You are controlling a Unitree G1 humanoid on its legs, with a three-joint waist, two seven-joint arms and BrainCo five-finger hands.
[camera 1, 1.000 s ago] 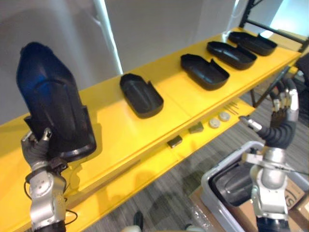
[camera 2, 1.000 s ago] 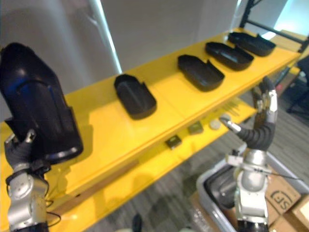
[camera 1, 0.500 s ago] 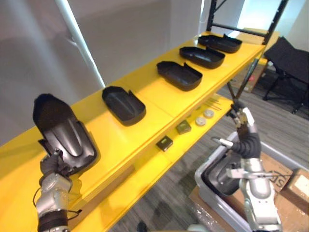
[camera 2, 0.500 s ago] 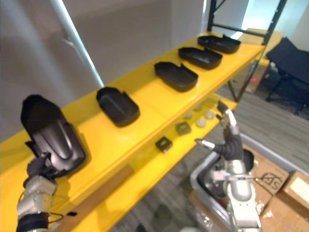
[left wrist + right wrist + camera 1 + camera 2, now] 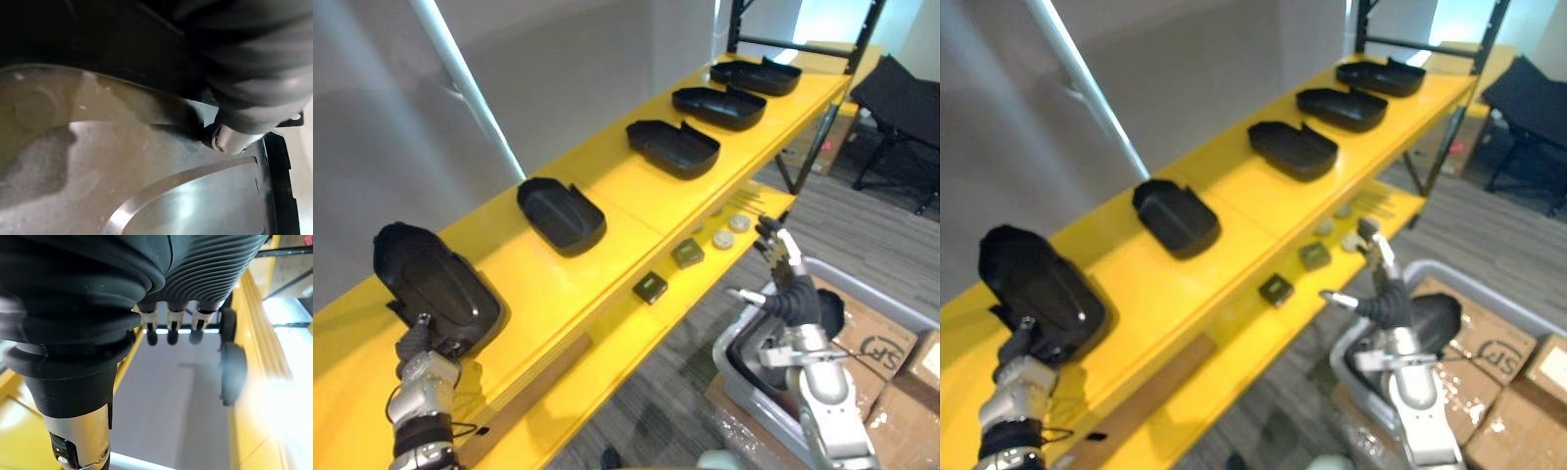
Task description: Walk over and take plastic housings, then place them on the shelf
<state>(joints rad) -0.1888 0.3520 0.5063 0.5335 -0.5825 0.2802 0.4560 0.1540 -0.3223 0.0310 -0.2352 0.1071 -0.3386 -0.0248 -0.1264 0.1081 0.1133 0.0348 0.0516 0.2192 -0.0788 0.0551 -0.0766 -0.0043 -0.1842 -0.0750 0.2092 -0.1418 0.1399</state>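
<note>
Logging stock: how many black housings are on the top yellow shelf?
5: four housings in a row along the shelf, a fifth housing at its left end in the left robot hand. More may lie in the grey bin.

housings [image 5: 561,213] in a row along the shelf [image 5: 619,188]; bin [image 5: 736,387] below, at right

Five housings [image 5: 560,213] on shelf [image 5: 636,201], two blocks [image 5: 651,287].

Bare yellow shelf top [image 5: 524,269] lying open between nearest housing [image 5: 435,284] and second housing [image 5: 560,212], row of three housings [image 5: 718,106] crowding the far end.
</note>
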